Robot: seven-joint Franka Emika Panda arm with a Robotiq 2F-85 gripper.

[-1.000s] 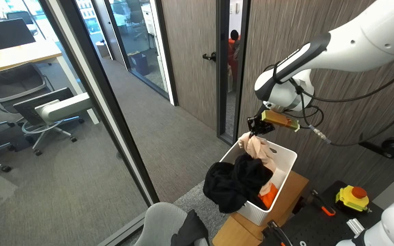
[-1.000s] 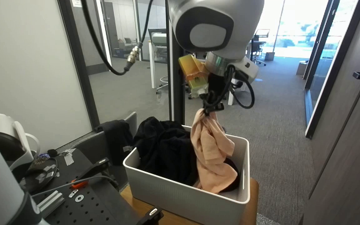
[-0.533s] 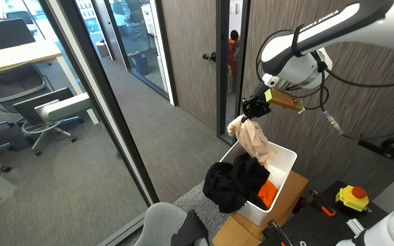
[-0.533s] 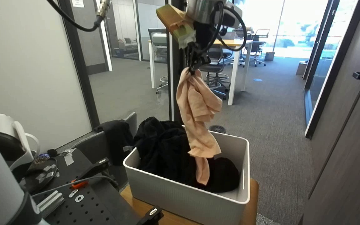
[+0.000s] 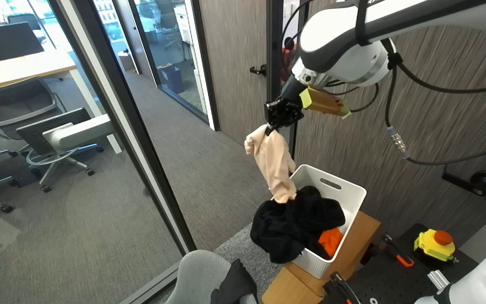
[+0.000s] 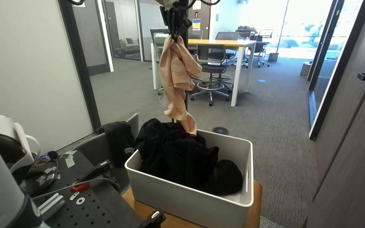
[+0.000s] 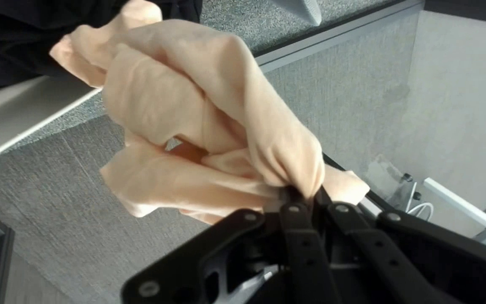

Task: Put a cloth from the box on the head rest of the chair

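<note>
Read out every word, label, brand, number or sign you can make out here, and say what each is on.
No text is readable.
Blue-and-yellow sign behind the table, in an exterior view: too small to read.
Pale oval mark on the black handle, same view: too small.

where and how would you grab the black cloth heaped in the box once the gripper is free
Probably by a raised fold on top of the black cloth, pinched from straight above: it lies crumpled and spills over the rim of the white box, so little should block the gripper, which holds the peach cloth.
</note>
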